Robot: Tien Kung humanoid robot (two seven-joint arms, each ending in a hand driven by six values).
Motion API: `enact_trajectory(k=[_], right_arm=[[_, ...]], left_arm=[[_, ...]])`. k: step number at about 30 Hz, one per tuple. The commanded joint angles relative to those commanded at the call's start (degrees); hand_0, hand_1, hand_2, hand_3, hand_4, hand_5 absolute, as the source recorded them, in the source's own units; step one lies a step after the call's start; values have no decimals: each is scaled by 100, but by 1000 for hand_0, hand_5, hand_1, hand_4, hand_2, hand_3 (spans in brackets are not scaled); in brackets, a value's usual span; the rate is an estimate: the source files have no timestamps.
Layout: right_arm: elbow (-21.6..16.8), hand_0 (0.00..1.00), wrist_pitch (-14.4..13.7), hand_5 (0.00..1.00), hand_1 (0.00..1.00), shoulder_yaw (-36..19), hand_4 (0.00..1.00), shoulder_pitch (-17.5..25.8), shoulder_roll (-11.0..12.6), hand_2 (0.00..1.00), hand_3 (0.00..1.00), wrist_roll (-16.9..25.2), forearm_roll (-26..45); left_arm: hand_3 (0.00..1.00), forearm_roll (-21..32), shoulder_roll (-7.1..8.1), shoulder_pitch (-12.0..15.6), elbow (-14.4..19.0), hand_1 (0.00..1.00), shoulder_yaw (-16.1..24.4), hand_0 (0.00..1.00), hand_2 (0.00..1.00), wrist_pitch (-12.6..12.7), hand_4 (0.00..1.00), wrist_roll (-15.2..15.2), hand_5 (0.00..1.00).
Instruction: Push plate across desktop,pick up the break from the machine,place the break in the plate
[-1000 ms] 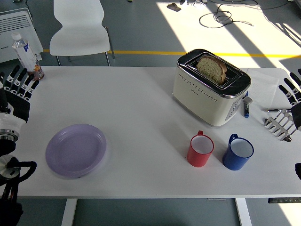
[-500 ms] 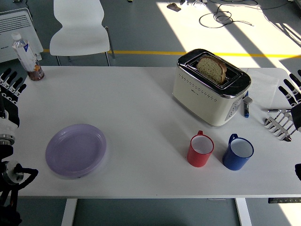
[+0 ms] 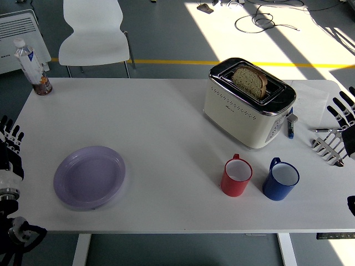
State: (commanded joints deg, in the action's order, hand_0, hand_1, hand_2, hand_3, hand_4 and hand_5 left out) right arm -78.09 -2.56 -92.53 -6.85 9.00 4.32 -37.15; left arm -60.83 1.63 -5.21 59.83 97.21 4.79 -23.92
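Note:
A lilac plate (image 3: 90, 176) lies on the white table (image 3: 166, 122) at the near left. A slice of brown bread (image 3: 249, 80) stands up out of the slot of a cream toaster (image 3: 248, 103) at the right of centre. My left hand (image 3: 9, 138) is at the picture's left edge, off the table's side, fingers spread and holding nothing, well left of the plate. My right hand (image 3: 344, 110) shows at the right edge with fingers spread, apart from the toaster.
A red mug (image 3: 237, 177) and a blue mug (image 3: 280, 179) stand in front of the toaster. A blue pen (image 3: 290, 127) and a metal rack (image 3: 328, 145) lie at the right. A water bottle (image 3: 30, 64) stands at the far left corner. A white chair (image 3: 93, 33) is behind the table.
My left hand has dropped down and back along the left edge, away from the bottle and off the table. The right hand has barely moved. Plate and bread have not moved.

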Motion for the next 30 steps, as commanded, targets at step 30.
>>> enact_trajectory(k=[30], right_arm=[[49, 776, -5, 653, 744, 123, 533, 101, -5, 745, 746, -2, -49]], left_arm=[[998, -689, 137, 142, -1074, 967, -1021, 938, 998, 315, 512, -671, 998]])
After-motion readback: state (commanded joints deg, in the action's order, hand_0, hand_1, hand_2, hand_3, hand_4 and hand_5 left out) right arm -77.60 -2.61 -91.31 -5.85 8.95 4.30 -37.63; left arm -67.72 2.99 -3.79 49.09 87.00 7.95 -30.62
